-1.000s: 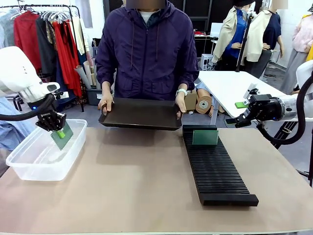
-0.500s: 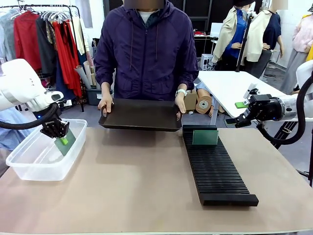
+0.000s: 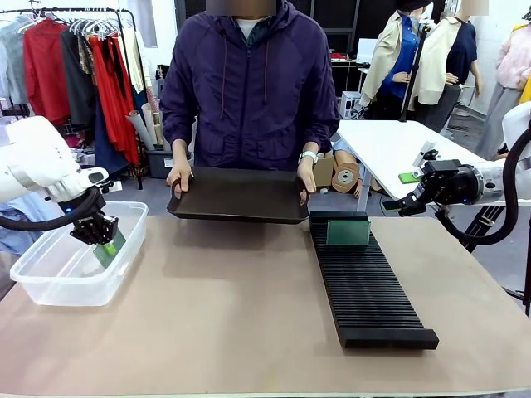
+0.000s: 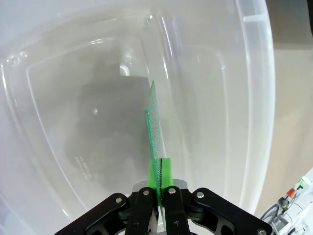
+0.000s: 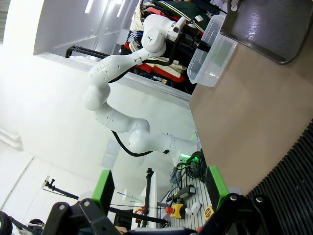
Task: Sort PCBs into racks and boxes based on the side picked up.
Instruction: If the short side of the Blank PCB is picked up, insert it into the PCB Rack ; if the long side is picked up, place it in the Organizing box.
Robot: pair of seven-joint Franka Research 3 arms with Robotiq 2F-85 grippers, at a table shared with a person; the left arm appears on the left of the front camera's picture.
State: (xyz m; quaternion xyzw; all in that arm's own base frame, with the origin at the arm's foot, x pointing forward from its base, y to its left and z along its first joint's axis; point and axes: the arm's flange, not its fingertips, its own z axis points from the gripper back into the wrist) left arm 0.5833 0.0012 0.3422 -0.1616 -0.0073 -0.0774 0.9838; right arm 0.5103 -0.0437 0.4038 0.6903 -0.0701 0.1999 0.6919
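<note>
PCB (image 3: 109, 246) sits pinched edge-on between the pads of our left gripper (image 3: 103, 241), low inside the clear box (image 3: 50, 286) at the table's left end; in the left wrist view the board (image 4: 154, 134) stands nearly vertical over the tub floor, not lying flat yet. Our right gripper (image 3: 404, 189) hangs off the table's right side w/ jaws spread wide & nothing between them. A second PCB (image 3: 348, 233) stands upright in the far slots of the black rack (image 3: 369, 290). The person holds a dark tray (image 3: 241, 195) by both ends at the far edge, just left of the rack. Risks as we judge them: if we let go while the board is this upright it can tip, bounce off the near wall or end up leaning on the tub side instead of flat; pushing lower could jam its bottom edge into the floor & shove the light tub across the table; pulling out w/ the pads not fully parted could drag the board back up. Vs a sec ago: the left arm has dropped & shifted a bit right, so the board that was poking well above the rim is now mostly below it. Right arm, rack, tray & the person's hands look unchanged
</note>
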